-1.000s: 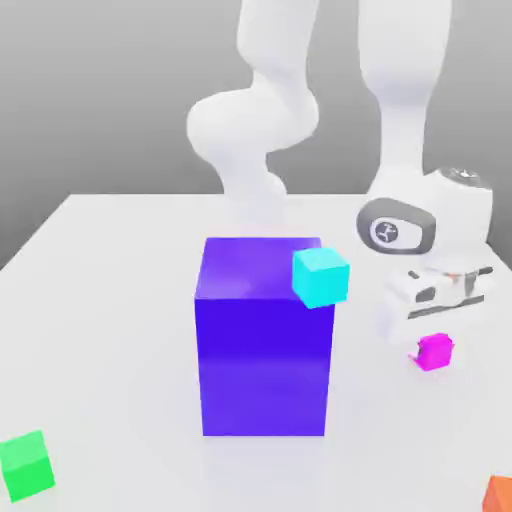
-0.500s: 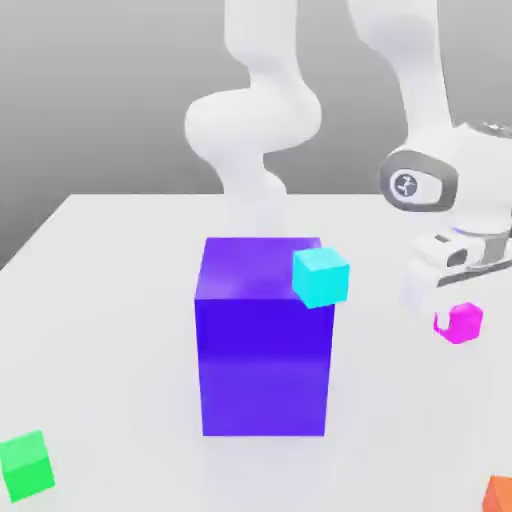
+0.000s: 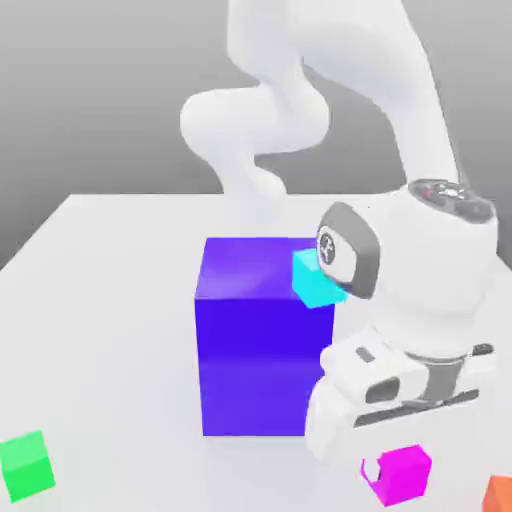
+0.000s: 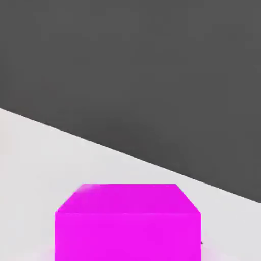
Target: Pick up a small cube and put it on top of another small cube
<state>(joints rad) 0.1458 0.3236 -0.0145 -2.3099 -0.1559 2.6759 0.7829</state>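
Green cube (image 3: 25,466): I see it sitting on the white table (image 3: 100,300), far out at the exterior view's left, near the front edge and well apart from everything else.
Big blue-purple block (image 3: 262,340): standing upright on the table around the middle, the tallest thing I have out here.
Cyan cube (image 3: 316,280): I read it at the block's upper corner on the exterior view's right; the arm's wrist covers part of it, so I cannot tell whether it rests on the block or behind it.
Arm (image 3: 410,280): the white wrist hangs just to the right of the block, hand pointing down.
Gripper (image 3: 398,470): I have it pinched in tight on the small magenta cube (image 3: 400,474), fingers a cube's width apart, and the cube hangs right under the hand.
Small magenta cube, placement: low in the exterior view, right of the block and apart from it; whether it clears the table I cannot tell. From the hand view I get the same cube (image 4: 127,227) close up, squarely in front of the camera, white table around it and dark backdrop beyond.
Orange cube (image 3: 499,494): just a corner peeking in at the far right edge, on the table, near the magenta one.
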